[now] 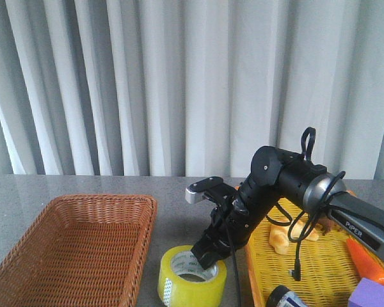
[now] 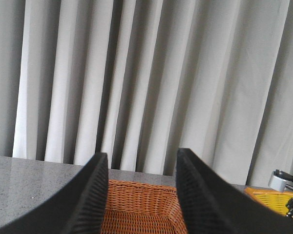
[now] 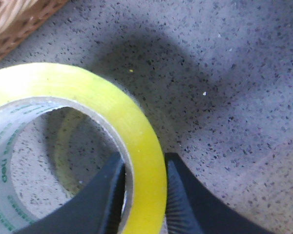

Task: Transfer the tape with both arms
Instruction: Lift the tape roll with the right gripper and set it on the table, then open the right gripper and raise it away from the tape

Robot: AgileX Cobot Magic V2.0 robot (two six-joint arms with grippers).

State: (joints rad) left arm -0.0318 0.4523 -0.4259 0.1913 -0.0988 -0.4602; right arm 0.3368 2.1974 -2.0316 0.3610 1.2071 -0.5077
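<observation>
The tape (image 1: 179,289), a wide yellow-green roll with a white printed core, stands on the grey table between the basket and the tray. My right gripper (image 1: 202,258) reaches down onto its rim. In the right wrist view one finger is inside the core and the other outside, and the right gripper (image 3: 144,195) is pinched on the tape's wall (image 3: 112,105). My left gripper (image 2: 141,161) is open and empty, held up short of the wicker basket (image 2: 141,204), pointing level toward the curtains. The left arm does not show in the front view.
The brown wicker basket (image 1: 102,199) stands at the front left. A yellow mesh tray (image 1: 320,272) at the right holds yellow pastry-like pieces (image 1: 280,240), an orange item (image 1: 365,256), a purple block (image 1: 371,295) and a small dark blue-white round object (image 1: 285,298). Curtains hang behind the table.
</observation>
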